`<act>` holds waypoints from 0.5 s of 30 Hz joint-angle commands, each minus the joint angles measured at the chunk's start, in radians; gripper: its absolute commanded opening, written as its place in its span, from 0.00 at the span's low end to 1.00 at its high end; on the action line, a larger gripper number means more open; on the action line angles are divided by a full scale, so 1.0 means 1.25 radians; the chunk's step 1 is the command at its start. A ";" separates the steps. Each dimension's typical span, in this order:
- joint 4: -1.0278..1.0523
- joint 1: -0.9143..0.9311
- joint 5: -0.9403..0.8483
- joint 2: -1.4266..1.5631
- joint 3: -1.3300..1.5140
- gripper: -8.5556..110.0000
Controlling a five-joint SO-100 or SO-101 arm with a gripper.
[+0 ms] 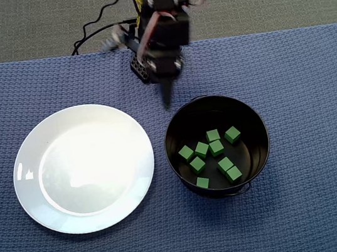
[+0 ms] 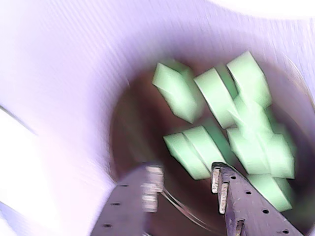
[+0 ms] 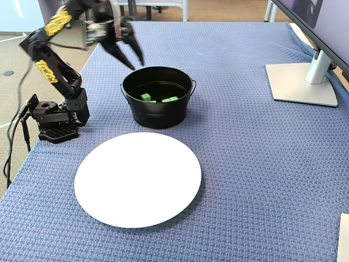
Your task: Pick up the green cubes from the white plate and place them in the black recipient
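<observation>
Several green cubes lie on the bottom of the black recipient, and the wrist view shows these cubes blurred inside its dark wall. The white plate sits bare to the left of the pot. My gripper hangs just outside the pot's far rim in the overhead view. It is open and nothing sits between its fingers. From the side, the fixed view has the gripper above and left of the pot, with a few cubes showing and the plate in front.
A blue woven cloth covers the table. The arm's base stands at the table's left edge in the fixed view, with cables trailing behind it. A monitor stand sits at the far right.
</observation>
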 commanded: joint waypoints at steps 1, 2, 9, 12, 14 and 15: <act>-0.053 0.090 -0.048 0.183 0.136 0.07; -0.061 0.099 -0.049 0.223 0.182 0.07; -0.053 0.086 -0.032 0.514 0.482 0.07; -0.050 0.098 -0.037 0.576 0.552 0.07; -0.083 0.104 -0.054 0.619 0.625 0.07; -0.090 0.099 -0.054 0.639 0.660 0.07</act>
